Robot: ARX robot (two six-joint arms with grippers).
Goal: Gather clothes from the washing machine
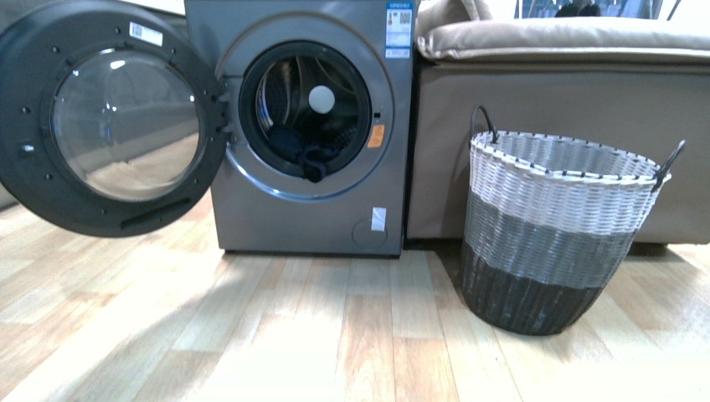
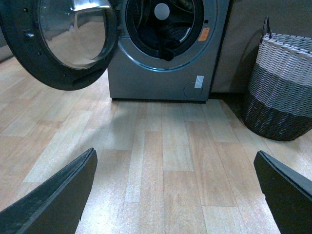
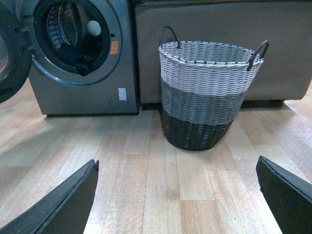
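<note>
Front view faces the large grey metallic front-loading washing machine (image 1: 310, 209), whose round dark-rimmed glass porthole door (image 1: 113, 117) is swung wide to the left. This leaves the mouth of the perforated steel drum (image 1: 285, 92) unobstructed, presumably so an arm can reach straight in. The clothes (image 1: 306, 155), dark navy soft fabric in a limp crumpled heap, lie low at the front of the drum, with one fold sagging over the rubber lip. An orange-yellow warning sticker (image 1: 376, 136) sits beside the opening and a blue-white label (image 1: 399, 25) at the top corner. To the right, just apart from the machine and in front of a beige padded sofa (image 1: 561, 38), stands the tall woven basket (image 1: 553, 234) banded white, grey and black. It stands upright, with stiff ribbed weave, two dark loop handles and an open mouth, and is likely placed close by to shorten the carry. Neither arm appears in this view. The wrist views show the left gripper (image 2: 175, 152) and the right gripper (image 3: 176, 160) low over the pale wood-plank floor (image 1: 335, 335). Their flat dark matte fingers (image 2: 58, 200) are spread wide with nothing between them, well apart from machine and basket. That wide spread would suit gathering a loose, shapeless bundle.
</note>
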